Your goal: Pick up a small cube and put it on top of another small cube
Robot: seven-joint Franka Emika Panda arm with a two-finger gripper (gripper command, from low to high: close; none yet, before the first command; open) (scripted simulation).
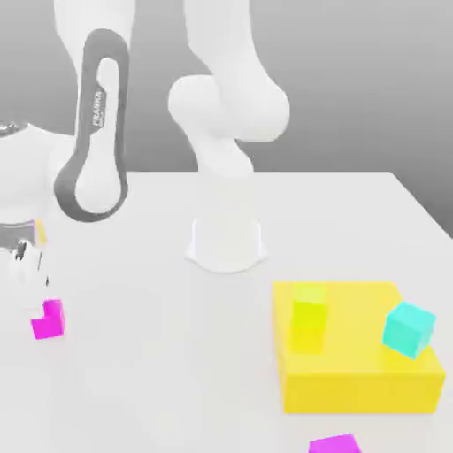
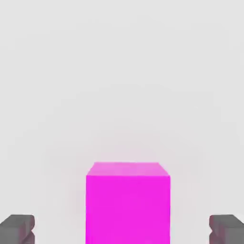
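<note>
The small magenta cube (image 1: 49, 319) rests on the white table at the exterior view's left. My gripper (image 1: 28, 263) hangs just above it and slightly to the left. In the hand view the magenta cube (image 2: 127, 202) lies between my two grey fingertips (image 2: 17, 228), which stand far apart, so the gripper (image 2: 122, 229) is open and clear of the cube's sides. The other small cube, cyan (image 1: 409, 329), sits on the near right part of the big yellow block (image 1: 358, 376), at the exterior view's right.
A yellow-green cube (image 1: 310, 320) stands on the left part of the yellow block. A second magenta piece (image 1: 334, 445) is cut off by the bottom edge of the exterior view. The arm's white base (image 1: 226, 239) stands at the table's middle.
</note>
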